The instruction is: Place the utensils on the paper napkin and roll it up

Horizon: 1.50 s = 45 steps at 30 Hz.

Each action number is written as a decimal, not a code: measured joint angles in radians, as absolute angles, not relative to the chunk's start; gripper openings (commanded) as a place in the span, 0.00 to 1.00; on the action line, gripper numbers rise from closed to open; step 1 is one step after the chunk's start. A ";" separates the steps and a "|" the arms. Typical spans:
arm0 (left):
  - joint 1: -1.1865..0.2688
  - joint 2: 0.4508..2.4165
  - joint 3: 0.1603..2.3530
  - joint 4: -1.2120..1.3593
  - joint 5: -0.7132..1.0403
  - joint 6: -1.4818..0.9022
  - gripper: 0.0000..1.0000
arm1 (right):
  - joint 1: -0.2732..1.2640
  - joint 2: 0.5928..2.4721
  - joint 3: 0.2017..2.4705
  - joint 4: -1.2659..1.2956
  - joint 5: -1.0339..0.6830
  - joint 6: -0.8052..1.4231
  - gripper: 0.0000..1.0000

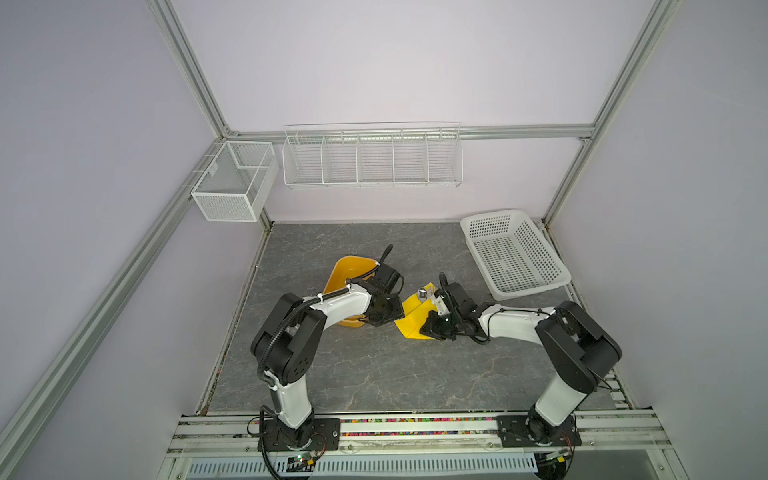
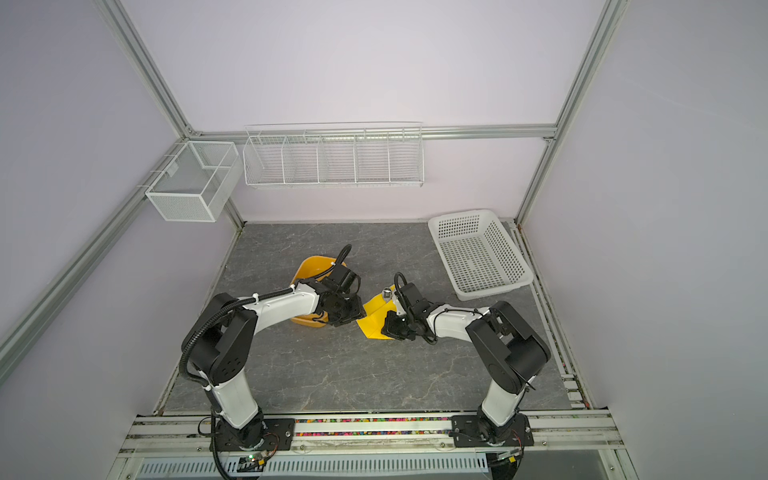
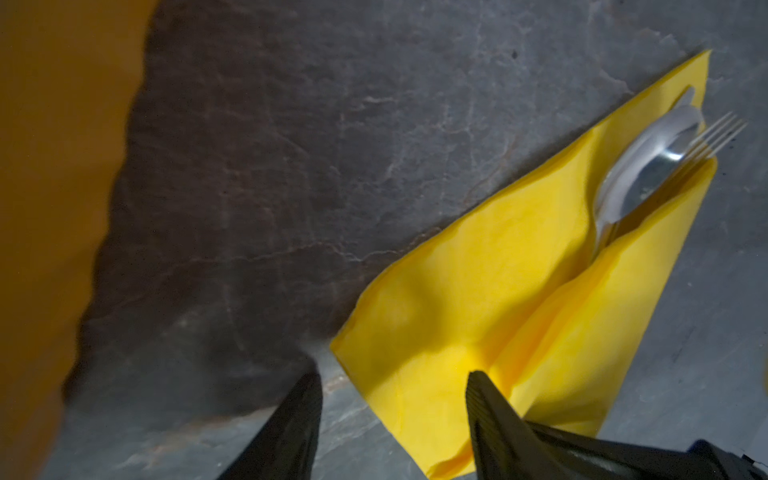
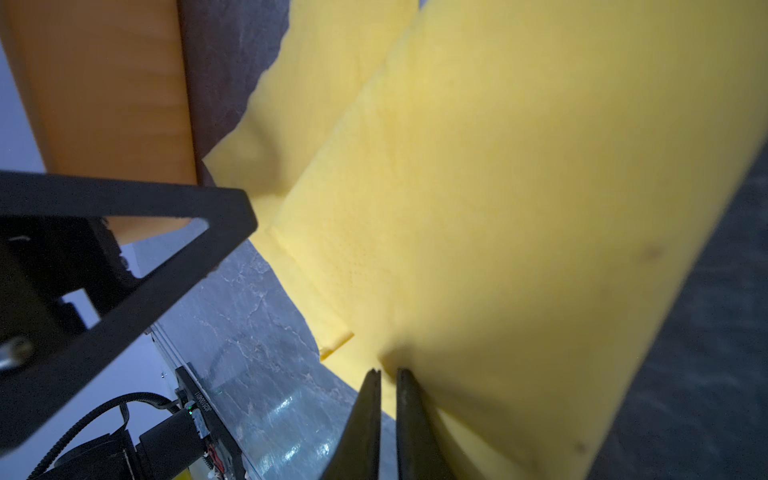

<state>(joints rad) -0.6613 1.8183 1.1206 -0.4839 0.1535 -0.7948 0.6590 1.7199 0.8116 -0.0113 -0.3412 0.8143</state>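
Observation:
The yellow paper napkin (image 1: 411,320) (image 2: 374,322) lies between my two grippers, one flap folded up over the utensils. In the left wrist view a spoon (image 3: 648,174) and fork tines (image 3: 715,137) stick out of the napkin's (image 3: 478,291) far end; in both top views only a shiny end (image 1: 423,293) (image 2: 387,293) shows. My left gripper (image 3: 392,380) (image 1: 395,316) stands open over the napkin's near corner, holding nothing. My right gripper (image 4: 387,372) (image 1: 430,328) is shut on the edge of the napkin's (image 4: 498,208) raised flap.
The orange-yellow plastic tub (image 1: 345,274) (image 3: 50,208) (image 4: 104,104) sits close beside the left arm. A white perforated basket (image 1: 515,253) stands at the back right. A wire rack (image 1: 372,160) hangs on the back wall and a mesh box (image 1: 235,180) on the left wall.

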 measured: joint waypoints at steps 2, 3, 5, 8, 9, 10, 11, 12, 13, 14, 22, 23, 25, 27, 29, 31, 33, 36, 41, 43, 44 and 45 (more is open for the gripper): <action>-0.661 1.820 1.121 -0.476 0.149 -0.804 0.51 | 0.659 1.720 0.812 -0.011 -0.339 0.814 0.13; -0.661 1.821 1.121 -0.472 0.146 -0.806 0.49 | 0.659 1.720 0.812 -0.011 -0.338 0.814 0.13; -0.661 1.824 1.121 -0.463 0.147 -0.813 0.42 | 0.659 1.719 0.812 -0.011 -0.338 0.814 0.13; -0.661 1.827 1.110 -0.414 0.175 -0.823 0.38 | 0.659 1.719 0.812 -0.011 -0.337 0.814 0.13; -0.661 1.827 1.104 -0.396 0.191 -0.827 0.38 | 0.659 1.719 0.812 -0.011 -0.337 0.814 0.13; -0.661 1.827 1.097 -0.379 0.204 -0.831 0.38 | 0.659 1.719 0.812 -0.011 -0.337 0.814 0.13; -0.661 1.827 1.089 -0.361 0.218 -0.836 0.38 | 0.659 1.719 0.812 -0.011 -0.337 0.814 0.13; -0.661 1.827 1.082 -0.344 0.232 -0.841 0.39 | 0.659 1.719 0.812 -0.012 -0.337 0.814 0.13; -0.661 1.827 1.074 -0.328 0.242 -0.847 0.40 | 0.659 1.719 0.812 -0.011 -0.337 0.814 0.13; -0.661 1.827 1.067 -0.311 0.255 -0.857 0.41 | 0.659 1.719 0.812 -0.012 -0.337 0.814 0.13; -0.655 1.805 0.982 -0.155 0.323 -0.936 0.45 | 0.659 1.719 0.812 -0.011 -0.337 0.814 0.13; -0.655 1.804 0.977 -0.143 0.329 -0.942 0.45 | 0.659 1.719 0.812 -0.011 -0.337 0.814 0.13; -0.655 1.804 0.972 -0.131 0.333 -0.951 0.43 | 0.659 1.719 0.812 -0.011 -0.337 0.814 0.13; -0.655 1.798 0.962 -0.125 0.329 -0.958 0.41 | 0.659 1.719 0.812 -0.012 -0.336 0.814 0.14; -0.655 1.786 0.953 -0.133 0.315 -0.959 0.42 | 0.659 1.719 0.812 -0.012 -0.336 0.814 0.14; -0.655 1.774 0.945 -0.144 0.301 -0.958 0.44 | 0.659 1.719 0.812 -0.012 -0.336 0.814 0.13; -0.655 1.759 0.935 -0.152 0.287 -0.960 0.46 | 0.659 1.719 0.812 -0.012 -0.336 0.814 0.14; -0.655 1.738 0.913 -0.159 0.273 -0.962 0.42 | 0.659 1.719 0.812 -0.012 -0.336 0.814 0.14; -0.655 1.737 0.908 -0.159 0.265 -0.970 0.27 | 0.659 1.719 0.812 -0.013 -0.336 0.814 0.14; -0.655 1.738 0.908 -0.159 0.265 -0.972 0.21 | 0.659 1.719 0.813 -0.014 -0.336 0.814 0.14; -0.655 1.738 0.908 -0.158 0.265 -0.972 0.19 | 0.659 1.719 0.813 -0.014 -0.336 0.814 0.14; -0.655 1.738 0.908 -0.158 0.265 -0.971 0.17 | 0.659 1.719 0.813 -0.015 -0.335 0.814 0.14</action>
